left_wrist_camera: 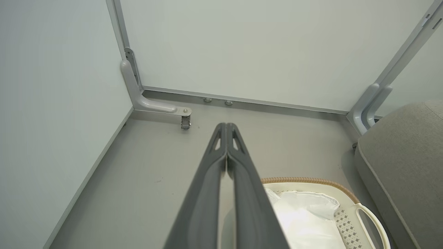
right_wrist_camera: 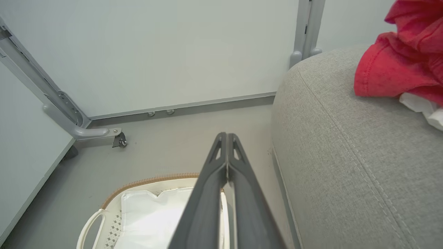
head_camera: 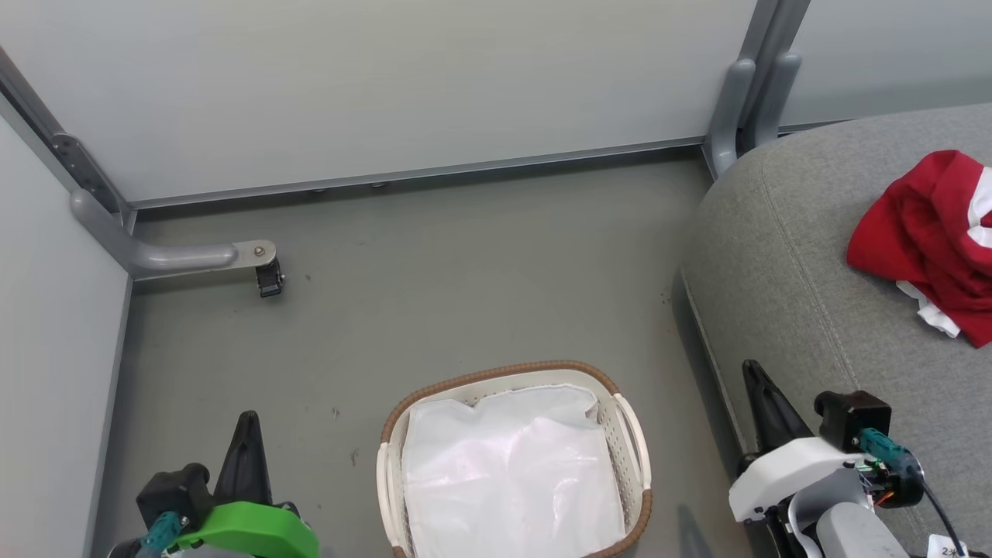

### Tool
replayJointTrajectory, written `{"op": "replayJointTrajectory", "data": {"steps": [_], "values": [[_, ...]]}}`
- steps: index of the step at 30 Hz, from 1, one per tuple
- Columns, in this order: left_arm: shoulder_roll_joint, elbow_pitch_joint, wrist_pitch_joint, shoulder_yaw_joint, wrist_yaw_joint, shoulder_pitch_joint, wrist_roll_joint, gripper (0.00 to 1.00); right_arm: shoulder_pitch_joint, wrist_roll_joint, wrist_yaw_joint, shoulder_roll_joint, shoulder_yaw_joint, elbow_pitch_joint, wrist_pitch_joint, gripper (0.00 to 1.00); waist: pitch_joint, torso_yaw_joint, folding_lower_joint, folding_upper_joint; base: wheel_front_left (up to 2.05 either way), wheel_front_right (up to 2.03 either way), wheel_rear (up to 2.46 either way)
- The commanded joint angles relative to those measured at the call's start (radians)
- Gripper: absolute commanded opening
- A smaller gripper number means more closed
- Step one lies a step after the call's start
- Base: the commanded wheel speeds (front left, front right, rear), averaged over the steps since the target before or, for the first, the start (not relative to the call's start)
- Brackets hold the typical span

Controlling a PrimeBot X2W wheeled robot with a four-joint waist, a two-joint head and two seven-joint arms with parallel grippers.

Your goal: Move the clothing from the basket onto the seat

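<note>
Crumpled red clothing [head_camera: 926, 236] with white trim lies on the grey seat [head_camera: 821, 294] at the right; the right wrist view has the same clothing [right_wrist_camera: 398, 65] on the seat [right_wrist_camera: 349, 155]. The white basket [head_camera: 629, 434] with a brown rim stands on the floor at bottom centre, holding just a white sheet [head_camera: 504, 473]. My left gripper [head_camera: 248, 420] is shut, low left of the basket, nothing in it. My right gripper [head_camera: 750, 370] is shut and empty, between the basket and the seat's edge. Both wrist views show the fingertips pressed together, left gripper [left_wrist_camera: 226, 125] and right gripper [right_wrist_camera: 227, 135].
Pale partition walls close the back and left. A grey bracket foot with a small caster [head_camera: 269, 277] juts onto the floor at back left. A grey upright post [head_camera: 748, 93] stands behind the seat's corner. Bare grey floor [head_camera: 465, 287] lies beyond the basket.
</note>
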State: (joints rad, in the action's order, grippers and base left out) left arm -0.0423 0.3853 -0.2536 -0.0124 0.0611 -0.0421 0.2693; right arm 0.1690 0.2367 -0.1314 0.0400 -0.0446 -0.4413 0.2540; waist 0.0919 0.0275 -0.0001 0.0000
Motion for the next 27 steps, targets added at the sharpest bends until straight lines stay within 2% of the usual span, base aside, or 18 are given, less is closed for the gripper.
{"op": "replayJointTrajectory", "data": {"steps": [1, 27], "values": [[-0.003, -0.014, 0.013, 0.010, 0.003, -0.009, 0.050, 0.00, 0.012, 0.049, 0.000, 0.003, 0.009, 0.018, -0.011, 0.00, -0.001, 0.000, 0.0001, 0.0000, 0.00, 0.00, 0.00], [-0.005, -0.060, 0.124, 0.044, 0.026, -0.028, 0.468, 0.00, -0.014, 0.477, 0.000, 0.006, 0.056, 0.080, -0.125, 0.00, -0.020, -0.006, 0.0001, 0.0000, 0.00, 0.00, 0.00]]}}
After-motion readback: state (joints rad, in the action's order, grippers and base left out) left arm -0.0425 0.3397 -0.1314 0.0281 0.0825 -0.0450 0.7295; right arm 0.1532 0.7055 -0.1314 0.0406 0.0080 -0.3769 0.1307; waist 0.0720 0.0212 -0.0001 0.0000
